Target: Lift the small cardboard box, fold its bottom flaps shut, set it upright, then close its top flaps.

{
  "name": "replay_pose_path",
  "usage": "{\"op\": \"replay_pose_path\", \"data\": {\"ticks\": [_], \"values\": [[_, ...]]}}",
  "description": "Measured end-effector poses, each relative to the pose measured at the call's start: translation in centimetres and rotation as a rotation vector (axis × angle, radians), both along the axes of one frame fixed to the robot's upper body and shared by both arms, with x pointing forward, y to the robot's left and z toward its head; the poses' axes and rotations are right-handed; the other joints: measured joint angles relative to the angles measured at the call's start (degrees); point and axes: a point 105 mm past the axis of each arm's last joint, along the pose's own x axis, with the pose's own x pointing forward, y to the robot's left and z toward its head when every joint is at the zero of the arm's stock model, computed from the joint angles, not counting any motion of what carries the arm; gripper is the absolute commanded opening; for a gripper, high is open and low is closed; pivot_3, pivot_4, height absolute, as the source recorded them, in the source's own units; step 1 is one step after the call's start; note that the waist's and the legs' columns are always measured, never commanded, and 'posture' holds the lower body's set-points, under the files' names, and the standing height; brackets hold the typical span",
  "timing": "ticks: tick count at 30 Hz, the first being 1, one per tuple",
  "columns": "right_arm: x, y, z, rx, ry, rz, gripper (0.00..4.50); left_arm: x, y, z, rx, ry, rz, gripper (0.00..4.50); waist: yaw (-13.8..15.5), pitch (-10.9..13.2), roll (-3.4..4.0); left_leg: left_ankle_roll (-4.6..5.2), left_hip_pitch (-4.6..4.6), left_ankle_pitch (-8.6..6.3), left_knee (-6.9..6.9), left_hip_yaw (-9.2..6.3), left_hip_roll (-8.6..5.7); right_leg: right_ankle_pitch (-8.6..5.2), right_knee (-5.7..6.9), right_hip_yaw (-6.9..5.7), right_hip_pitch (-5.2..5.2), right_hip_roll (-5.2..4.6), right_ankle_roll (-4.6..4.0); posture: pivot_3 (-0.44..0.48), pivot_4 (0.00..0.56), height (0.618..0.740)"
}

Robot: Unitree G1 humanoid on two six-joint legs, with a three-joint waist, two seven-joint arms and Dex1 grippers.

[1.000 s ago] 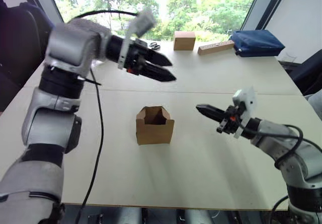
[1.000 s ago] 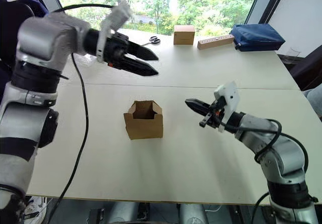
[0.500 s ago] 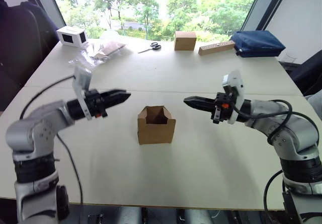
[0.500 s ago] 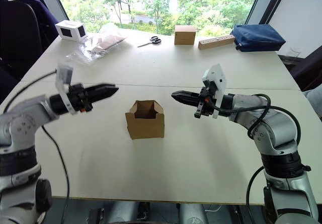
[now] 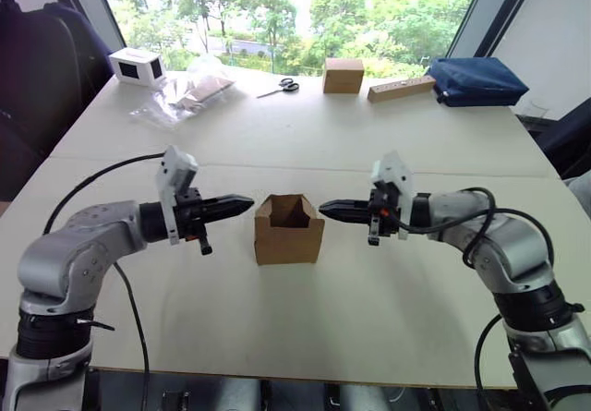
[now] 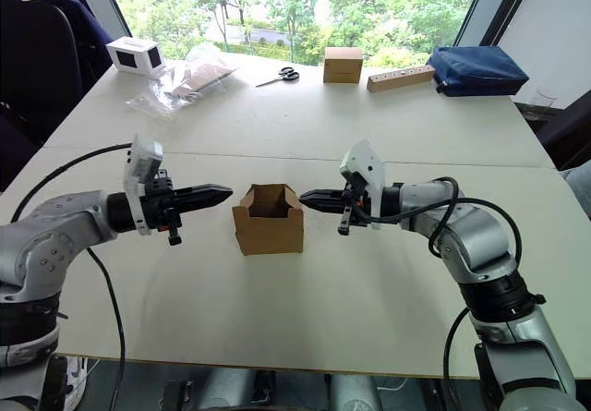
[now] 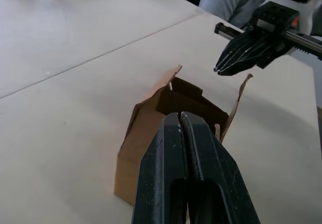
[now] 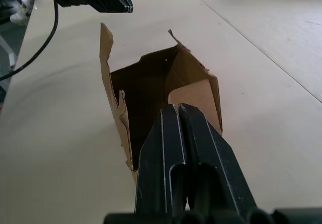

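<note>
Both grippers now flank the small brown corrugated cardboard box at the table's middle, left gripper and right gripper each shut. Light, thin walls probably dent easily; push its top flaps gently.

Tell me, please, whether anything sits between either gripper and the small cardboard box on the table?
Nothing visible does. The small cardboard box stands upright with its top open, and bare table lies between it and the left gripper on one side and the right gripper on the other, both shut and pointing at it.
</note>
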Motion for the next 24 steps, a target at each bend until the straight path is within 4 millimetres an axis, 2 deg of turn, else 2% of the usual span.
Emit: {"op": "replay_pose_path", "data": {"ticks": [5, 11, 24], "values": [[0.4, 1.0, -0.6, -0.025, -0.018, 0.031, 0.0, 0.6, -0.7, -1.5, 0.045, 0.005, -0.04, 0.05, 0.04, 0.0, 0.0, 0.02, -0.02, -0.01, -0.01, -0.01, 0.01, 0.0, -0.02, -0.01, -0.01, 0.03, 0.0, 0.0, 0.15, 0.74], [0.7, 1.2, -0.9, -0.039, -0.033, 0.038, 0.0, 1.5, -1.0, -1.7, 0.082, -0.038, -0.051, 0.05, 0.14, 0.0, 0.0, 0.02, -0.02, -0.01, -0.01, 0.0, 0.01, 0.0, -0.02, -0.01, -0.01, 0.03, 0.0, 0.0, 0.15, 0.74], [0.9, 1.7, -2.6, -0.127, -0.038, 0.052, 0.0, 1.6, -2.2, -3.7, 0.202, -0.056, -0.158, 0.05, 0.13, 0.0, 0.0, 0.05, -0.02, -0.03, -0.01, 0.01, -0.01, 0.0, -0.02, -0.02, 0.0, 0.04, 0.0, 0.0, 0.15, 0.74]]}}
